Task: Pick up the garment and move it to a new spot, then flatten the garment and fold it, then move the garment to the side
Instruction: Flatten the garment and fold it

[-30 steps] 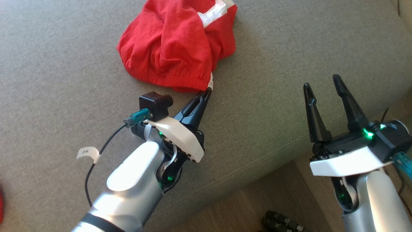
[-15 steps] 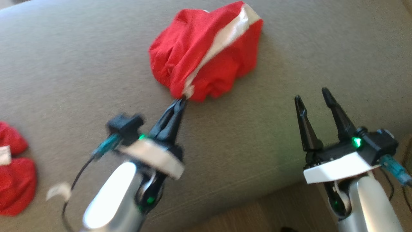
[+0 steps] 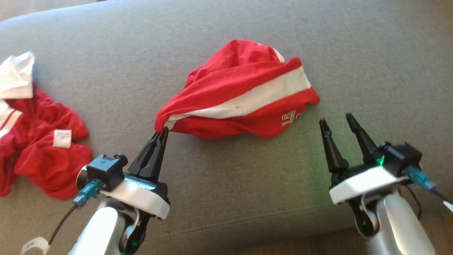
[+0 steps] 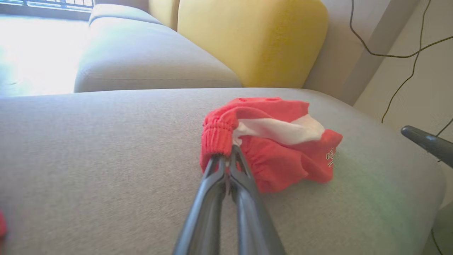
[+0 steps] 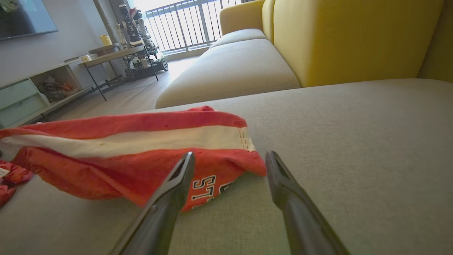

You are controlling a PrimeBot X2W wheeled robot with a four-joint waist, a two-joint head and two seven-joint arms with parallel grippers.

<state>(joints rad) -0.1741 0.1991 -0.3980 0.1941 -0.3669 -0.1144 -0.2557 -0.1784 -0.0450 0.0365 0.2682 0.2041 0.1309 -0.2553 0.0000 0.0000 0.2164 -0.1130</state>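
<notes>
— What is the seat like?
— It is a grey sofa cushion (image 3: 226,198), finely woven, with a rounded yellow backrest (image 4: 254,39) behind it. At far left lies a crumpled pile of red mesh clothes (image 3: 46,156) with a white tag.
— And the left gripper (image 3: 164,131)?
— It is clenched on the gathered elastic waistband of the garment (image 3: 244,102), tips pressed together. The garment is red knit with a broad white stripe and printed lettering, and it lies bunched mid-cushion.
— The right gripper (image 3: 336,119)?
— Its fingers are spread and hold nothing, just beside the garment's right hem.
</notes>
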